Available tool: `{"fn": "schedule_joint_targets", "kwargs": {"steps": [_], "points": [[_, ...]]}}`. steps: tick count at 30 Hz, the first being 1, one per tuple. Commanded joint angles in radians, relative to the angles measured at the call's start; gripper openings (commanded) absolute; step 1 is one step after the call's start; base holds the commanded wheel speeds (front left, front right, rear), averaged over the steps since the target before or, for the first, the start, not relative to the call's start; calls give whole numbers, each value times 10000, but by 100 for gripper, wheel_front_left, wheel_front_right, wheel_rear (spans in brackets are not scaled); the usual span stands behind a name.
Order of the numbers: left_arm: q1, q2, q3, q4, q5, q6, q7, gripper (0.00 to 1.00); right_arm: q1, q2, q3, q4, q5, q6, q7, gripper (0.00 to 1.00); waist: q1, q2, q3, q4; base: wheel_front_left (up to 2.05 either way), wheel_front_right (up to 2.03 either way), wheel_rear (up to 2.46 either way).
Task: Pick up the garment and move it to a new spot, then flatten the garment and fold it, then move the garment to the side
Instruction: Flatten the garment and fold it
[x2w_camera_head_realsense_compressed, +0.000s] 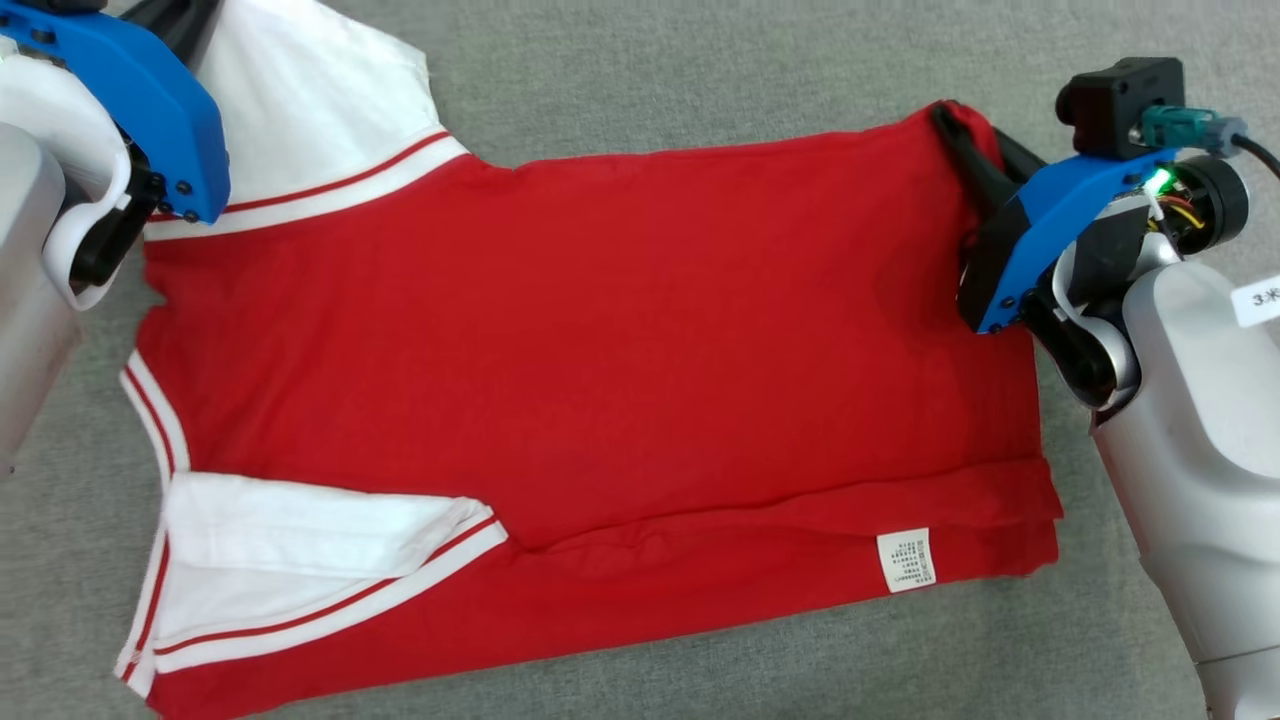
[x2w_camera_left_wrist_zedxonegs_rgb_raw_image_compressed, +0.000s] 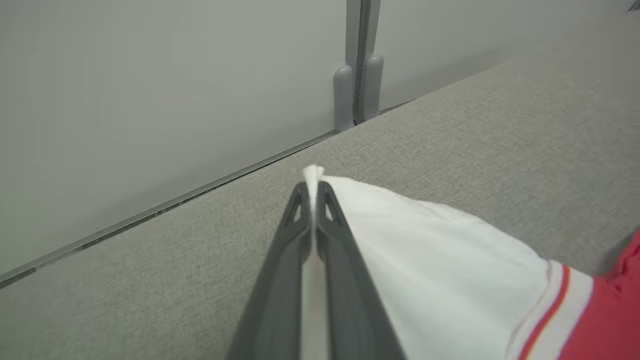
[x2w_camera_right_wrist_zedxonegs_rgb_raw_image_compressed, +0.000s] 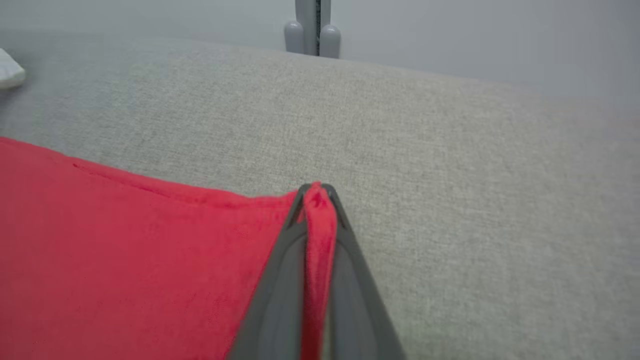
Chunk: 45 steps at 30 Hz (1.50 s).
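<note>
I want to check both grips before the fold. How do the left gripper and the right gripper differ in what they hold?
The left gripper pinches the white sleeve; the right gripper pinches a red corner of the shirt. A white tuft pokes out past the left gripper's end; the red fold stops about level with the right gripper's end. Both are shut on the same shirt.

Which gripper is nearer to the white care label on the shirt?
Right. The right gripper holds the shirt by its red corner, at the care label end; the left gripper holds the white sleeve at the opposite end.
</note>
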Motion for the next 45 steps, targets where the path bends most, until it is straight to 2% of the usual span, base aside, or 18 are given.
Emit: {"fn": "schedule_joint_targets", "kwargs": {"steps": [1,10,15,20,33,39,45], "points": [[-32,-9,36,-3,-19,-5,-192,0,-8,-40,-71,-20,15,1,-171,0,0,0,-70,33,0,0,0],[707,-113,-30,-319,-41,-1,-1991,0,628,-256,-338,284,-140,1,-1368,0,0,0,-1005,639,0,0,0],[1486,-75,-47,-999,-15,146,-2567,0,1162,-376,-425,432,-200,1,-1879,0,0,0,-1485,965,0,0,0],[2478,162,-83,-2002,20,534,-2807,0,1688,-530,-475,550,-209,1,-2232,0,0,0,-1845,1236,0,0,0],[5247,962,170,-4759,-167,2010,-2960,0,2736,-670,-552,941,-351,1,-3148,0,0,0,-2498,1710,0,0,0],[6370,1012,494,-5400,-290,2501,-2970,0,3245,-633,-639,1067,-212,1,-3659,0,0,0,-2733,1816,0,0,0],[7492,920,1064,-5905,-161,2772,-2970,0,3929,-528,-719,871,119,1,-4148,0,0,0,-3004,1895,0,0,0]]}}
